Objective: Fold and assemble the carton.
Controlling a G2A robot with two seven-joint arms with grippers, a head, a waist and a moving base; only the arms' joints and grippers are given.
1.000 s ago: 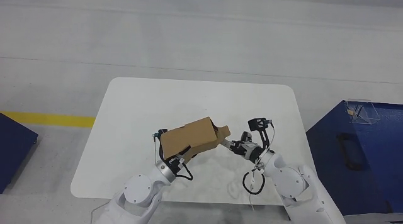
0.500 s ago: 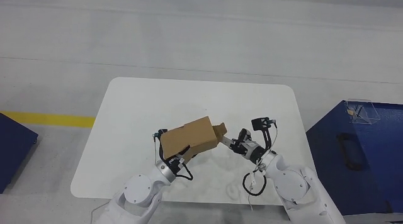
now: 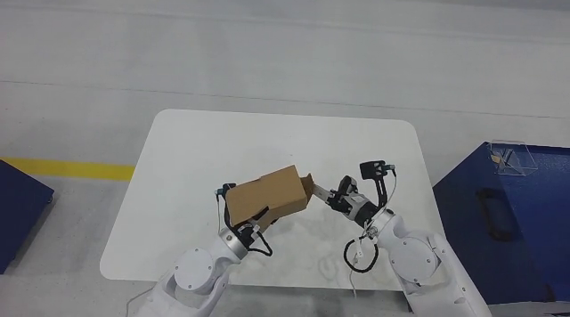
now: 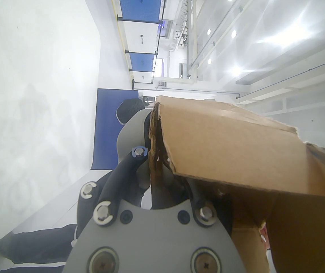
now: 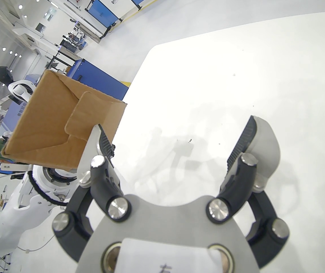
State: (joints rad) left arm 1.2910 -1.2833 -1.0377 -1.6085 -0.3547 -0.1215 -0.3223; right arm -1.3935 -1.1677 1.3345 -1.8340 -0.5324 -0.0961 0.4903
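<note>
– Logging carton (image 3: 265, 196) status: where is it, and who has it?
– Raised off the table (image 3: 223, 139), tilted, between the two arms. Left claw (image 4: 154, 154) is clenched on a side wall, grasping the carton. Right claw (image 5: 176, 129) is released, jaws wide, nothing between them. One pad (image 5: 105, 140) sits against or just beside the carton's facing end; cannot tell which.
– Done so far?
– Body squared into a box. On the end facing the right claw a rounded side flap is only partly bent inward; that end is still open.
– Left to do?
– From the left wrist view, the held end looks open, ragged edges showing. My judgement: that end wants closing, probably after a regrip, and the rounded flap at the other end needs folding further in. Roughly halfway.
</note>
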